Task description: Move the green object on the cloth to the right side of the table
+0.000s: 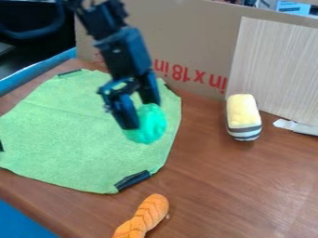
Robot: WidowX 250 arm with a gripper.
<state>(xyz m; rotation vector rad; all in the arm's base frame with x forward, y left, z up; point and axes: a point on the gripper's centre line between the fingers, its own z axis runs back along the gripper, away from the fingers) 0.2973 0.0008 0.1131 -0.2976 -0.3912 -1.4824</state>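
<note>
And here's the black two-finger gripper [142,114], upper left of centre, pinching the rounded, lumpy bright-green object [149,125] over the right part of the lime-green fabric cloth [68,125]! The fingers seem to catch only its upper part, so a fast swing rightward could shake it loose. Clearance is hard to call: go too low, and the object could snag the cloth and drag it along. Watch the yellow-topped block with grey-and-white striped sides [243,117], right of centre; a low, straight path could clip it. Then the release: let go too high above the brown wood-grain table [229,186], and that round shape could bounce or roll away.
</note>
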